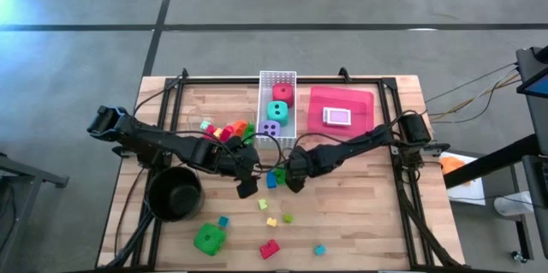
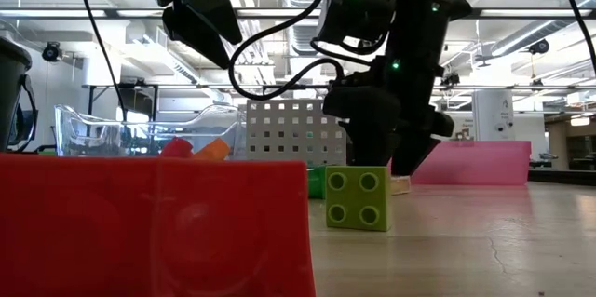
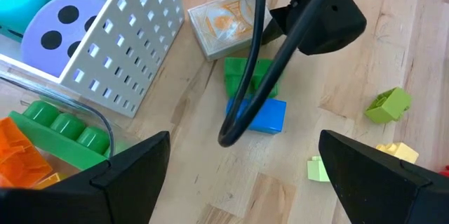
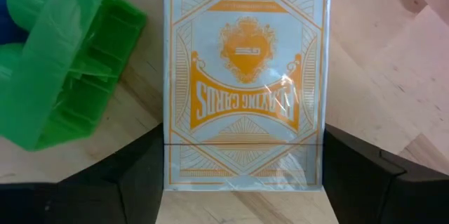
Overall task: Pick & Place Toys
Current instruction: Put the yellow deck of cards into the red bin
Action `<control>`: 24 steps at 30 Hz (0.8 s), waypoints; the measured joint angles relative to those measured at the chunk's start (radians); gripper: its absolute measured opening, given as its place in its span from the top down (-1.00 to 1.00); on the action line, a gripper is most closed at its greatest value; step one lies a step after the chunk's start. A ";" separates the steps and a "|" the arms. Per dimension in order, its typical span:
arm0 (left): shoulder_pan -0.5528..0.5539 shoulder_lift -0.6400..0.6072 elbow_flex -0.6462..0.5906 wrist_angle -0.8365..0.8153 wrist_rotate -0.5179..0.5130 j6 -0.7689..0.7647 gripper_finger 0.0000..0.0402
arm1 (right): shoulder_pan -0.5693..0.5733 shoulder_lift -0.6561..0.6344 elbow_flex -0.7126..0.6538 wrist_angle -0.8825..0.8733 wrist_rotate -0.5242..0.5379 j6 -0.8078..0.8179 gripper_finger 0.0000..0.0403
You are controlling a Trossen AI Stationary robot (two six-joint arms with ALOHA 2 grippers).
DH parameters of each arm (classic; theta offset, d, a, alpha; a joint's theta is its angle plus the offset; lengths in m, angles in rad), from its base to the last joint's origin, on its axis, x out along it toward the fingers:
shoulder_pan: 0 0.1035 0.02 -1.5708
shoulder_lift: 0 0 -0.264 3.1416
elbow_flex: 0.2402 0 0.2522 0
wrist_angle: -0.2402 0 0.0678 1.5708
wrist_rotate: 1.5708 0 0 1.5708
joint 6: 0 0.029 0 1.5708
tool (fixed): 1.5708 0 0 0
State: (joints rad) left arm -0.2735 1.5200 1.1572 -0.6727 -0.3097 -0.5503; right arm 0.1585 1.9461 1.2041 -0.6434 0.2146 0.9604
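The right gripper [image 4: 242,175] is reaching down at the centre of the wooden table [image 1: 360,213], its dark fingers [image 4: 140,175] standing on both sides of a flat pale card pack with orange print [image 4: 245,76], the pack filling the space between them. A translucent green building brick [image 4: 66,69] is lying just beside the pack, at about 9 o'clock in the right wrist view. The left gripper [image 3: 242,175] is hovering near, fingers [image 3: 123,175] spread wide and grasping nothing, above a blue plastic brick [image 3: 263,115] beside the white perforated metal basket [image 3: 123,38].

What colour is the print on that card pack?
Orange on pale blue-white, clearest in the right wrist view: card pack.
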 joint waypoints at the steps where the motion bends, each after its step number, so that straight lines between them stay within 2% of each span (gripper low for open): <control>1: 0.000 0.000 0.000 0.000 0.000 0.000 -0.82 | -0.001 0.000 0.000 0.000 -0.010 -0.007 -0.46; 11: 0.000 0.000 0.000 0.000 0.000 0.000 -0.82 | 0.001 -0.053 -0.005 -0.041 -0.113 -0.023 -0.46; 24: 0.000 0.000 0.000 0.001 0.000 0.000 -0.82 | 0.001 -0.149 -0.040 -0.086 -0.148 0.032 -0.46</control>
State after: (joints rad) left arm -0.2737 1.5200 1.1572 -0.6717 -0.3098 -0.5503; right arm 0.1594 1.7974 1.1638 -0.7292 0.0663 0.9926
